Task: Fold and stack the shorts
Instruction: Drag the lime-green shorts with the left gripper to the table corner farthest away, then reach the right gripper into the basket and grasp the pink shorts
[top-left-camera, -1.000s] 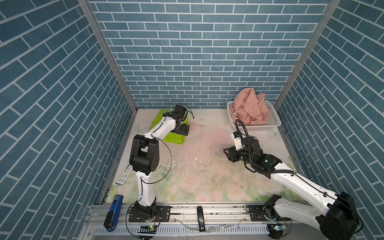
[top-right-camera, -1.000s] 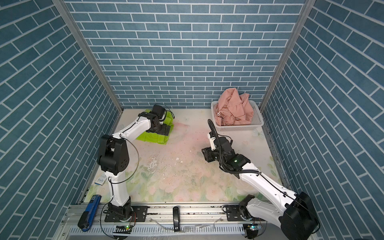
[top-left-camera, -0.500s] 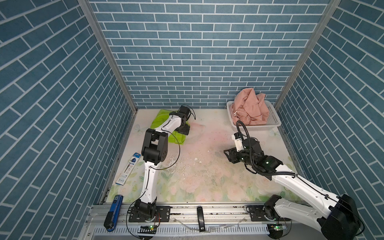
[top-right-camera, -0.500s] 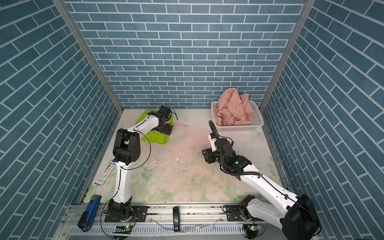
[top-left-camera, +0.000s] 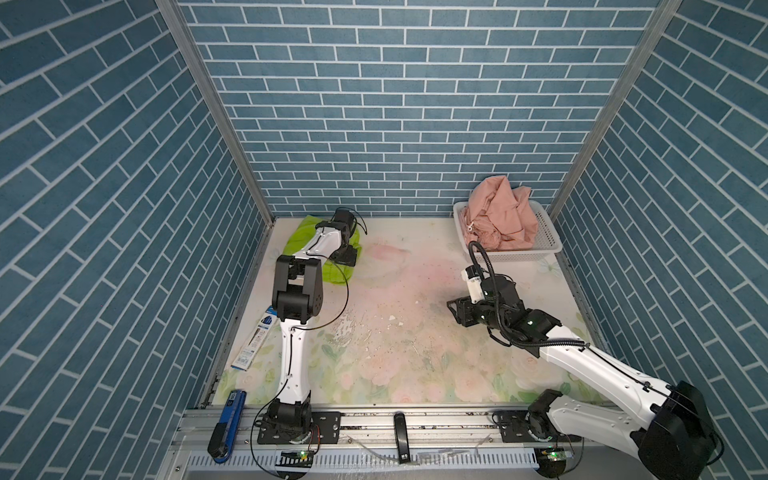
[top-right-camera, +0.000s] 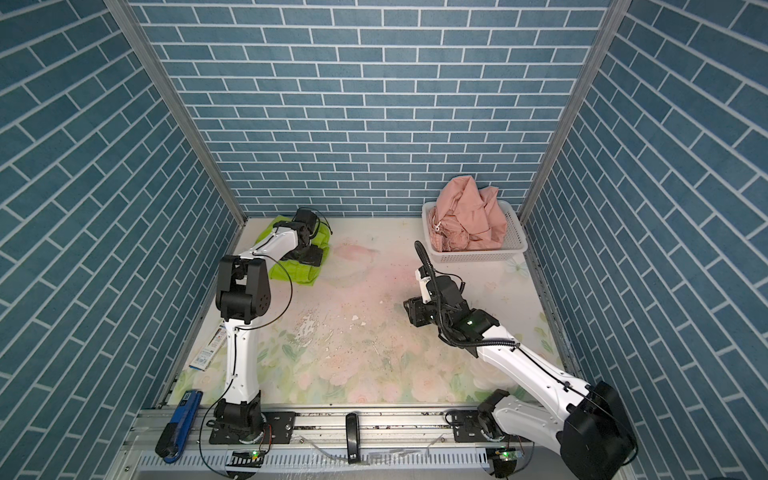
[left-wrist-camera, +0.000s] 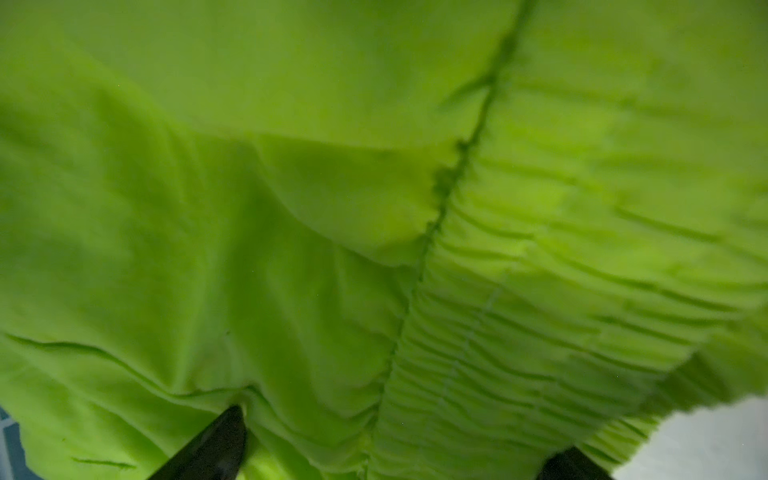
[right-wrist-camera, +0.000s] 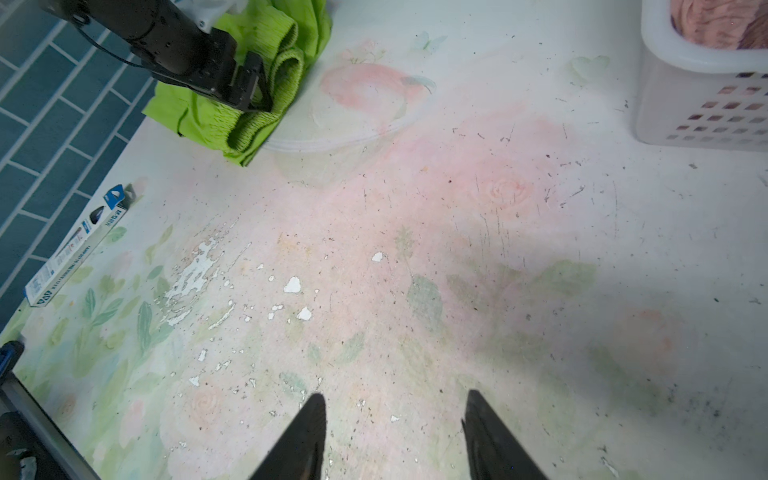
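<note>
I see blue brick-pattern walls (top-left-camera: 374, 104) on three sides of the floral tabletop (top-left-camera: 415, 365), its print flaking centrally.

1. Right end effector (right-wrist-camera: 395, 440): jaws parted, nothing between them, above the floral surface (right-wrist-camera: 478, 232).
2. Lime green shorts (right-wrist-camera: 266, 120) lie bunched far left by the blue brick wall, with the left end effector (right-wrist-camera: 251, 89) down on the gathered waistband.
3. White basket (right-wrist-camera: 698, 108) far right, pink shorts (right-wrist-camera: 706, 20) inside.
4. Blue-white carton (right-wrist-camera: 77, 245) lies flat at the left edge.
</note>
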